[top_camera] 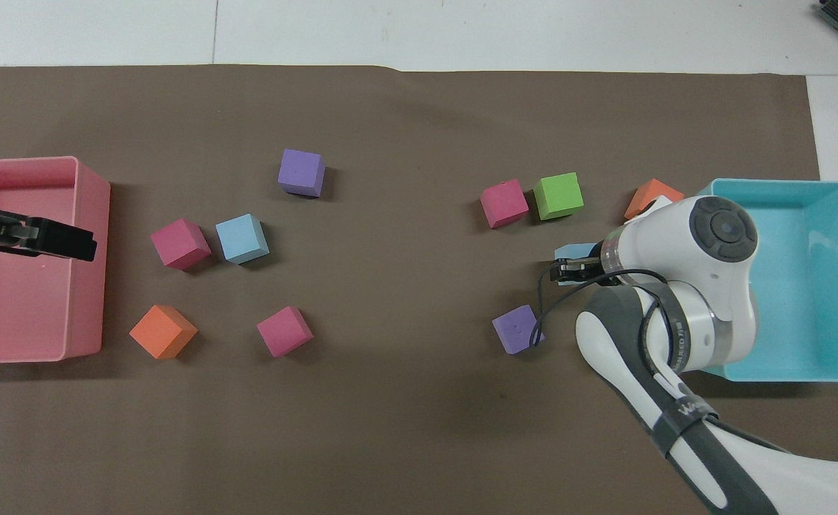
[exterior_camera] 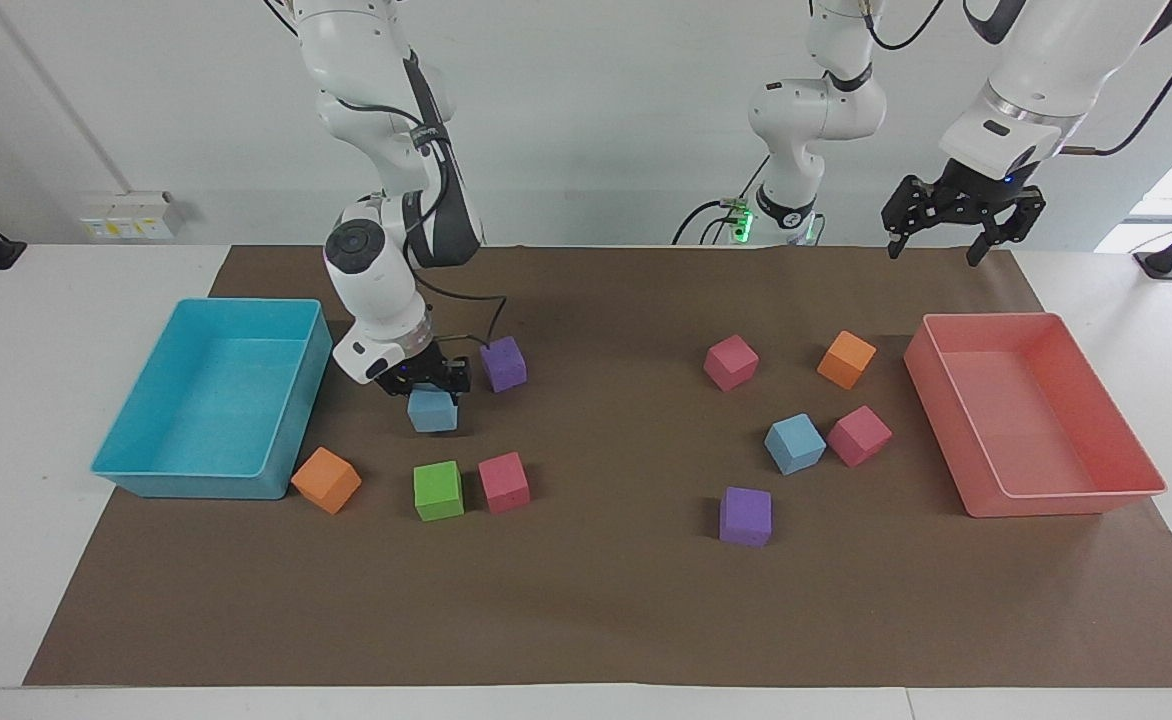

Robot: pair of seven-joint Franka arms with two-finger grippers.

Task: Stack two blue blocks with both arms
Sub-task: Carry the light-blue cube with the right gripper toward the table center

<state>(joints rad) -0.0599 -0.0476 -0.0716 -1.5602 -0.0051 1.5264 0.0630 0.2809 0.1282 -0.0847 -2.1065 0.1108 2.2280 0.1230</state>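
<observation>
Sky-blue foam cube, the held blue block (exterior_camera: 433, 410), sits between the fingers of the right hand (exterior_camera: 428, 385) at centre-left of the facing frame, the hand closed on its upper part. Whether its base is clear of the paper cannot be told. The second blue block (exterior_camera: 794, 443) rests on the mat at right of centre in that frame, touching or just beside a pink cube (exterior_camera: 858, 435).

Judgement on the step in hand: raise the held block straight up until it clears the purple cube (exterior_camera: 503, 363) just beside the hand, then carry it toward the second block. Set it down square, faces aligned; foam gives under pressure, so release only once it is seated. The pink neighbour leaves little finger room on that side.

The left hand (exterior_camera: 958, 222) waits spread wide, high in the upper right of the facing frame, over the counter edge above the pink tray (exterior_camera: 1126, 440).

Surface: brown paper mat (exterior_camera: 586, 620) over a white counter (exterior_camera: 6, 560), flat, with faint creases. A turquoise tray (exterior_camera: 201, 485) stands at left of the frame. Room: plain white wall, a socket strip (exterior_camera: 131, 213) at upper left.
</observation>
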